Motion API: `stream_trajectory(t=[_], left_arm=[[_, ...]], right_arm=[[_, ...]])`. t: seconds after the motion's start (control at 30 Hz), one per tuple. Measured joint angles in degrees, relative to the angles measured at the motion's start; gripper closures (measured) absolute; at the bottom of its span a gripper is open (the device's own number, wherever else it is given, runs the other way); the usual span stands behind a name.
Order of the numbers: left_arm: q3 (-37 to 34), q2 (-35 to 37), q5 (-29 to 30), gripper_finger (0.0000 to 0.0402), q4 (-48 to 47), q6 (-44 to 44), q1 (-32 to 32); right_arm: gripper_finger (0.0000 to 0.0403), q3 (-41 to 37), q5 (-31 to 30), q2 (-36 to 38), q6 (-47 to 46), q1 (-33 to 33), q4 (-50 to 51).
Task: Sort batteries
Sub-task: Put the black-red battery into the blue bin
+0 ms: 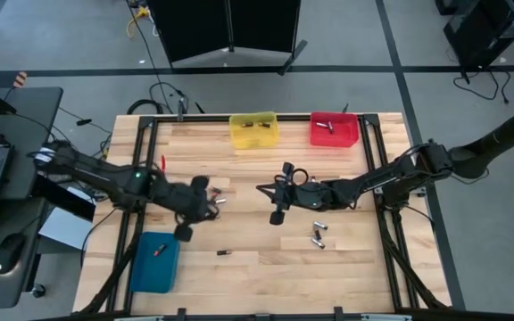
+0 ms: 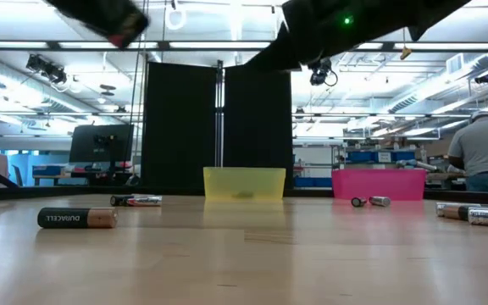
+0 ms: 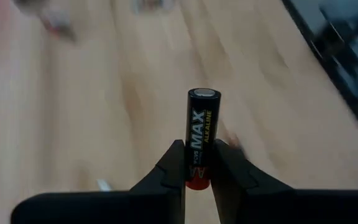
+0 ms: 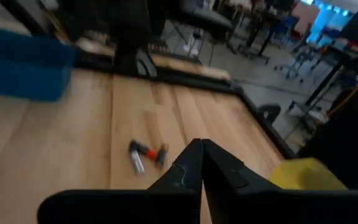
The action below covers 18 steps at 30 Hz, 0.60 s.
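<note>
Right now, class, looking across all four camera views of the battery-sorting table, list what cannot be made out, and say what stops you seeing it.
- High view: contents of the yellow plastic bin, too small to identify.
- Low view: both grippers, cut off by the top edge.
- Left wrist view: the lower end of the black alkaline battery, hidden between the left gripper fingers; the table beyond is blurred.
- Right wrist view: markings on the loose batteries, too small.
</note>
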<state>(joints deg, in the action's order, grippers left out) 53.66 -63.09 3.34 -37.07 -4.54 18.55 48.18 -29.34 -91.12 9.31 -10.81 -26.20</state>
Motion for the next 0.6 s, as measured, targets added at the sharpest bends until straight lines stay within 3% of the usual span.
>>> stream_trajectory(t=[0.23, 0.6], left_arm=[[2.3, -0.2, 0.2, 0.0349, -17.7, -31.8, 13.7], [2.3, -4.9, 2.9, 0.0349, -30.5, -72.1, 35.0]], right_arm=[[0.0395, 0.0, 0.3, -1.7, 0.2, 0.5, 0.1], [0.0395, 0.0, 0.5, -1.6, 0.0, 0.9, 1.6]])
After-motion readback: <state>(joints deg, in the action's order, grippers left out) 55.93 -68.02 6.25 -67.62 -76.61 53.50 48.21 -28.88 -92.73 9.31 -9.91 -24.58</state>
